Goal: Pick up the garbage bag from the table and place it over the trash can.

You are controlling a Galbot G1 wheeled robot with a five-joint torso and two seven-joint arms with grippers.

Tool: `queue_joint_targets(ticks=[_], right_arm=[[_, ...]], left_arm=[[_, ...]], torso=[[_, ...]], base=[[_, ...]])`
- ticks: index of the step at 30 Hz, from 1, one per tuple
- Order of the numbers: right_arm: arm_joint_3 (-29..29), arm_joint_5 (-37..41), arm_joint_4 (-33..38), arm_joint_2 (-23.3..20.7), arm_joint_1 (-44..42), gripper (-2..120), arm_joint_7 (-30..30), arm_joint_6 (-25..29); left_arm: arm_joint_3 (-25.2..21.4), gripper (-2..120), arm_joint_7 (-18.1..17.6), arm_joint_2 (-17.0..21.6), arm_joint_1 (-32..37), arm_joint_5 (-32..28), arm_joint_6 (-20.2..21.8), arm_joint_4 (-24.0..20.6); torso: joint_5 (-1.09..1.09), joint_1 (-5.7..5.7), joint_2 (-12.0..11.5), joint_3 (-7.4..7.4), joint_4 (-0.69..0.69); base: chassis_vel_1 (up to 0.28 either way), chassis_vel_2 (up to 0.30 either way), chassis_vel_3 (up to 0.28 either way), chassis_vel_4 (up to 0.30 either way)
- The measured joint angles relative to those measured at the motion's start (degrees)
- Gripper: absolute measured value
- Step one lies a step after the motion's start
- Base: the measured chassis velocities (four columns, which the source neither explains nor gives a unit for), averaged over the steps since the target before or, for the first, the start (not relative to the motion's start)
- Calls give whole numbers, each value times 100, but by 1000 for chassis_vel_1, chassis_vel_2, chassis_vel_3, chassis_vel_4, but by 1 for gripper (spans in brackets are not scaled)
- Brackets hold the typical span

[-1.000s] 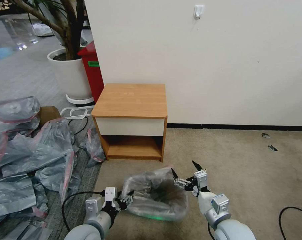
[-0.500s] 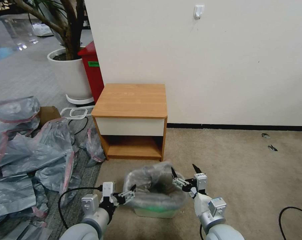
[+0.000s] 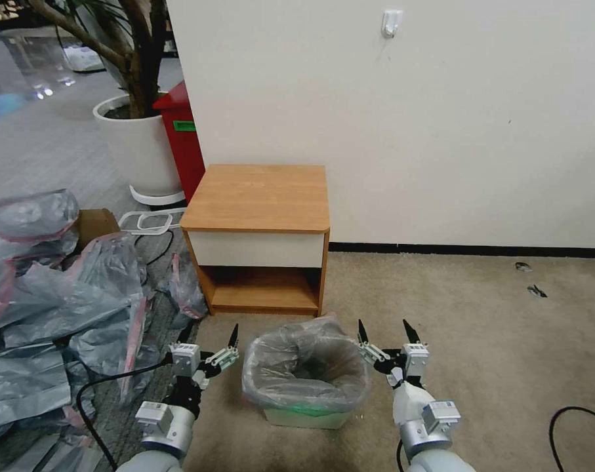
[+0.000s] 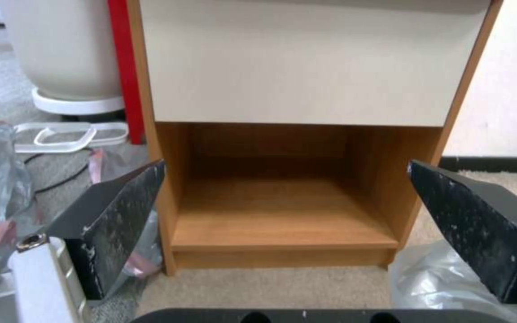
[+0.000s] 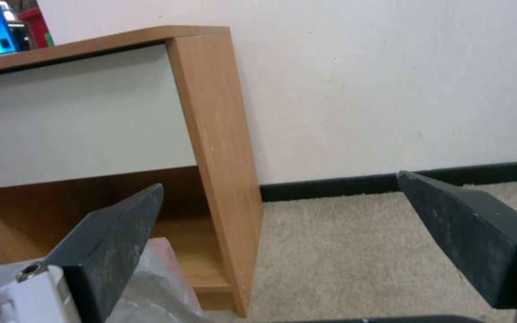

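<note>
Garbage bag [image 3: 304, 370], one single grey translucent sack, is draped over the one trash can [image 3: 307, 415], which stands on the beige carpet [image 3: 494, 328] just in front of the worktop [image 3: 261, 196]; the bag's plastic hangs down over the can's rim all round, so only a low cream strip of the can's front wall shows beneath it, with a faint green glow there. Its pink band cannot be made out. Two grippers flank the can. Beside the can, on its left, the left gripper [image 3: 210, 346] hovers with its two fingers spread wide and nothing between them. On the can's right, the right gripper [image 3: 384, 335] stands just beside the bag's edge, its two fingers likewise spread and empty; whether a fingertip brushes the plastic is hard to tell. Further left of the can lies a heap of similar grey bags [image 3: 54, 295], cut off by the picture's edge, too crumpled to count. Behind the worktop, away from the can, one red bin [image 3: 182, 141] and one white planter [image 3: 136, 147] stand, the bin partly hidden by the worktop. From the left wrist, the worktop's lower shelf [image 4: 279, 215] sits bare between the black fingertips.
</note>
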Motion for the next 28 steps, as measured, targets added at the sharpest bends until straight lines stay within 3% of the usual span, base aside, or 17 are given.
queue_joint_targets(ticks=[28], right_arm=[[-3,-5,15,-8,4,100,-28,-20]], left_arm=[[6,100,-33,-3,2,-38,49,-17]], torso=[[0,0,0,0,0]], base=[[0,0,0,0]])
